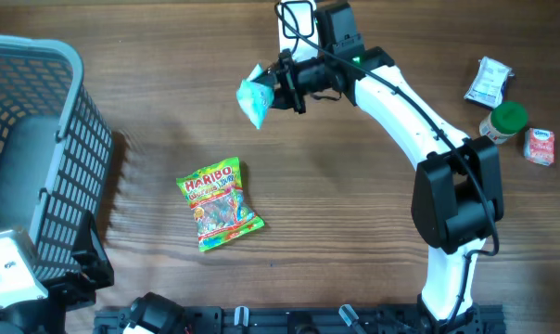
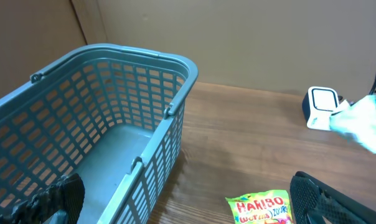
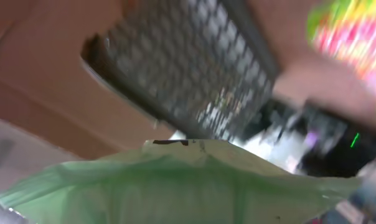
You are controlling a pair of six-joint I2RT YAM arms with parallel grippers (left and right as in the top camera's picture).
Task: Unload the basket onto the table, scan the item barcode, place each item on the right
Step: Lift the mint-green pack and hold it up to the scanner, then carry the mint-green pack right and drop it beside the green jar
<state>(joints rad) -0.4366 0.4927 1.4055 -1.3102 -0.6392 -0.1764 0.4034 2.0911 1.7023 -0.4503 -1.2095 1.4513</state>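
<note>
Blue basket (image 1: pixel 67 148) left, candy bag (image 1: pixel 218 205) centre, teal packet (image 1: pixel 254 98) lifted right.
Left gripper (image 2: pixel 188 208) gapes wide beside the basket; candy bag lies flat on the table (image 1: pixel 336 186); right gripper (image 1: pixel 282 88) pinches the teal packet near the scanner (image 2: pixel 321 102).

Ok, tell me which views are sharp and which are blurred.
Overhead: sharp and evenly lit, candy bag lettering readable. Left wrist: basket clear, held packet smeared at the right edge. Right wrist: background blurred, packet filling the bottom fairly sharp.
</note>
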